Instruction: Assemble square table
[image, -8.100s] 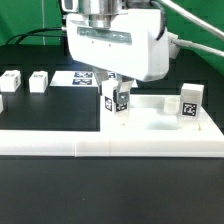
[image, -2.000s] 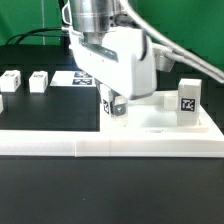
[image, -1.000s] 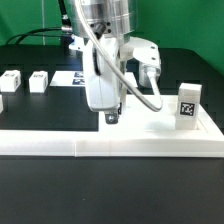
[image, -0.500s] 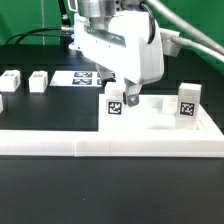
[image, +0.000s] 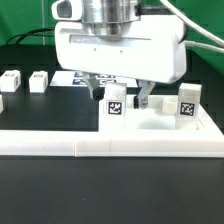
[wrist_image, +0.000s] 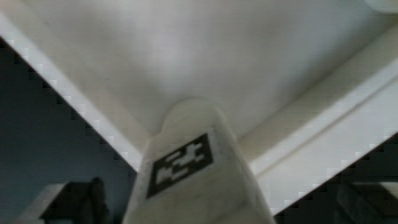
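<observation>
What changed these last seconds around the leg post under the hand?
The hand had the leg post clamped and was twisting it; it has now let go, jaws open either side, and swung square to the camera. That post stays upright on the square slab. The second post on the slab and the loose posts at the exterior view's left have not moved.

- I am seeing the square table slab (image: 165, 121) lying flat, white and plain, toward the exterior view's right.
- I am watching the first leg post (image: 116, 104) standing upright on the slab near its end on the exterior view's left, tag facing the camera. The wrist view is showing this white post (wrist_image: 187, 165) close up, tag clear.
- The second leg post (image: 190, 103) is standing upright at the slab's other end, tag facing out.
- Two loose leg posts (image: 10, 80) (image: 38, 80) are sitting side by side, well apart from the slab.
</observation>
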